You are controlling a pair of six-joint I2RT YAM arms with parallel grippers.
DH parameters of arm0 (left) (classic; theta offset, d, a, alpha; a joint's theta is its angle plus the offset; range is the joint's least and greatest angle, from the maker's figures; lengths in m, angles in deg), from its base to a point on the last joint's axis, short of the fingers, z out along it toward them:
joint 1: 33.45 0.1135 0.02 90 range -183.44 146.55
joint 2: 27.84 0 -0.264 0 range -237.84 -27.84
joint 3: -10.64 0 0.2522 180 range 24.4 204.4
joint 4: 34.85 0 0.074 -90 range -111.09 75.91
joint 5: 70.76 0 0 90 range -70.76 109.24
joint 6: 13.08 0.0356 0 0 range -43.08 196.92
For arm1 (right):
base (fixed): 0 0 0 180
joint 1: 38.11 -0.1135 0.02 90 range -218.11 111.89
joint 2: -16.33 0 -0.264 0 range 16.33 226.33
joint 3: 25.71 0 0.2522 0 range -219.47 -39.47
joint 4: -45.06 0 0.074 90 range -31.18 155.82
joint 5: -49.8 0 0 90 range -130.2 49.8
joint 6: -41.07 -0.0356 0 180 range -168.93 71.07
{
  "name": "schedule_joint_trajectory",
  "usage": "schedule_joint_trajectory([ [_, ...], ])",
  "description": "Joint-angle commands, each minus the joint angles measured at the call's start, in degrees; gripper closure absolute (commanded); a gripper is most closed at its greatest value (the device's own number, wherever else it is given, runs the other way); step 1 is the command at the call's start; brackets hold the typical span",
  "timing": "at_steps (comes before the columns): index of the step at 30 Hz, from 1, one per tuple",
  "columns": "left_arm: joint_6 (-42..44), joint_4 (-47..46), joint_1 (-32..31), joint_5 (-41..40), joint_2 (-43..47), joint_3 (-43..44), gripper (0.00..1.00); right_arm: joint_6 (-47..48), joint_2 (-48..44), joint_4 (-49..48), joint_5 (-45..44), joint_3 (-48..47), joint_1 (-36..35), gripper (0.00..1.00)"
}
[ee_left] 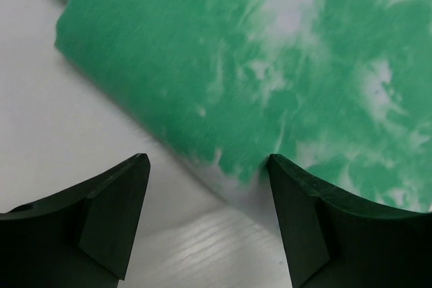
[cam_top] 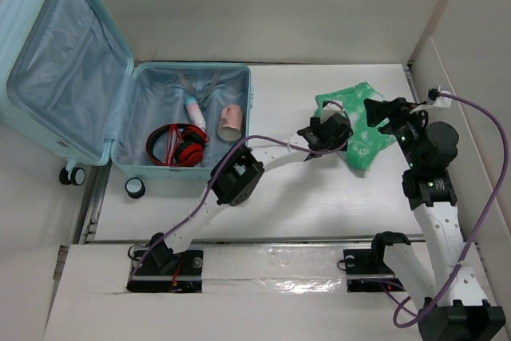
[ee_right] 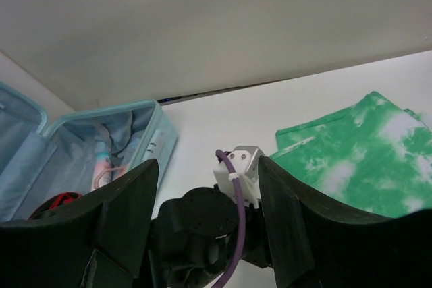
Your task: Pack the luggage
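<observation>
The luggage is a pale aqua suitcase lying open at the back left, with its lid leaning out to the left. It holds red headphones, a pink-and-white bottle and a beige roll. A green tie-dye cloth lies on the table at the right. My left gripper is open and low over the cloth's edge. Its fingertips straddle that edge, holding nothing. My right gripper is open and empty, hovering over the cloth and facing the left wrist.
A black-and-white wheel sits at the suitcase's front corner and another pair of wheels under the lid. A wall panel bounds the table on the right. The suitcase also shows in the right wrist view.
</observation>
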Motion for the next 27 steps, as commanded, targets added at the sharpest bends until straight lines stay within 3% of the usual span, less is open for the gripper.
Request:
schedule_joint_trajectory([
  [1, 0.7, 3.0, 0.8, 2.1, -3.4, 8.9, 0.32, 1.9, -1.3, -0.5, 0.3, -1.9, -1.6, 0.33],
  [5, -0.5, 4.1, 0.8, 3.5, -6.1, 11.8, 0.44, 1.5, -1.8, -1.9, 1.1, -1.0, -3.2, 0.33],
  [8, -1.3, 1.2, 1.3, 4.0, -5.2, 8.1, 0.72, 1.7, -2.2, -2.2, 0.7, -0.3, -4.7, 0.33],
  [9, -1.3, 0.5, 1.3, 3.8, -3.5, 5.0, 0.89, 2.2, -2.2, -2.0, 0.6, -0.2, -5.5, 0.33],
  [11, -0.5, -1.0, 2.0, 2.1, -0.9, 0.5, 0.99, 2.6, -2.3, -1.5, -0.8, -0.3, -6.1, 0.33],
  [15, 0.9, -8.3, 3.4, -0.6, 9.2, -20.0, 1.0, 3.5, -2.3, -1.3, -1.9, 0.1, -7.8, 0.33],
  [19, 1.4, -14.1, 5.6, -0.9, 21.6, -35.0, 1.0, 3.2, -1.3, -2.5, -1.8, 0.4, -9.0, 0.33],
  [20, 1.2, -14.5, 6.5, -0.6, 23.1, -36.7, 0.98, 3.2, -0.9, -2.7, -2.0, 0.4, -10.3, 0.33],
  [23, 0.8, -17.2, 7.1, 0.8, 28.2, -42.8, 0.55, 3.5, 0.1, -2.8, -2.8, 0.1, -11.9, 0.33],
  [24, 0.2, -17.2, 7.7, 1.2, 29.0, -43.9, 0.34, 3.7, 0.4, -2.9, -3.9, -0.1, -13.0, 0.33],
  [27, -0.6, -15.6, 7.8, 2.1, 29.5, -44.4, 0.21, 4.5, 1.0, -2.7, -6.0, -0.3, -14.9, 0.32],
])
